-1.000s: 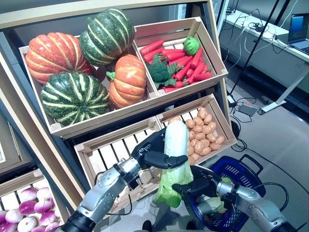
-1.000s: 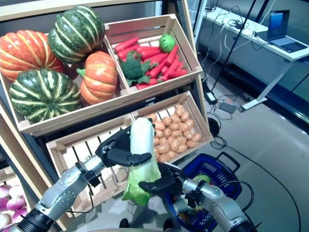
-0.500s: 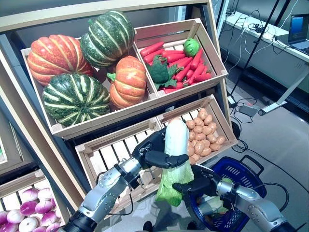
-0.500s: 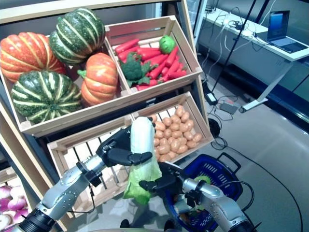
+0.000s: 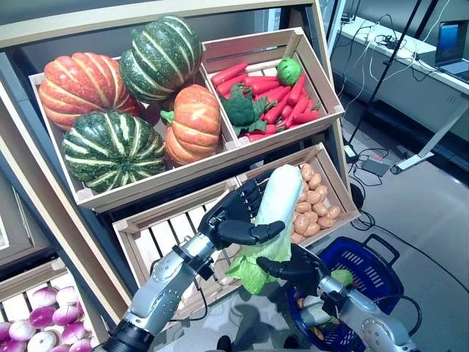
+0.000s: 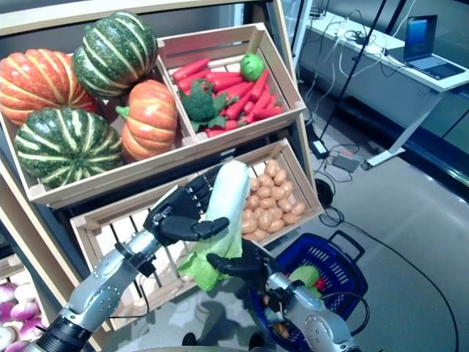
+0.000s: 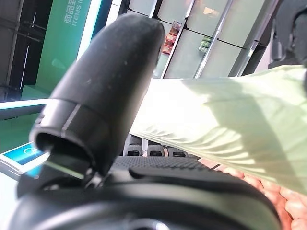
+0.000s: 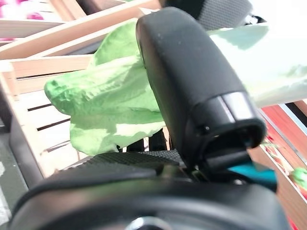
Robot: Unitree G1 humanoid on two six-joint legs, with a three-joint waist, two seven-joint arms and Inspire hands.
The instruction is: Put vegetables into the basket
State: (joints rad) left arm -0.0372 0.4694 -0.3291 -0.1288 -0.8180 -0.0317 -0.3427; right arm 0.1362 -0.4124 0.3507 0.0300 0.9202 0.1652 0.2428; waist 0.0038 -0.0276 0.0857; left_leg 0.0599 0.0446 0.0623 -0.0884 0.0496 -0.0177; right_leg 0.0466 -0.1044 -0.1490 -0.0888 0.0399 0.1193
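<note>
My left hand [image 5: 233, 220] is spread open beside a long napa cabbage [image 5: 275, 199] with a white stalk and green leaves. My right hand holds the cabbage tilted in front of the wooden stand's lower crates, white end up and to the right. The cabbage also shows in the left wrist view [image 7: 230, 120], past the thumb [image 7: 103, 91]. My right hand [image 5: 293, 269] is half shut on the leafy end, above the near rim of the blue basket [image 5: 382, 261]. The leaves show in the right wrist view [image 8: 105, 103]. A green vegetable [image 6: 303, 276] lies in the basket.
The wooden stand [image 5: 183, 172] with slatted crates rises right behind both hands. The basket stands on the grey floor to the right of the stand. A desk [image 5: 410, 70] with a laptop and cables on the floor lie further right.
My right hand has tilted the cabbage, its white end swinging up and right and its leaves left. My right hand has moved sideways with the leaves.
</note>
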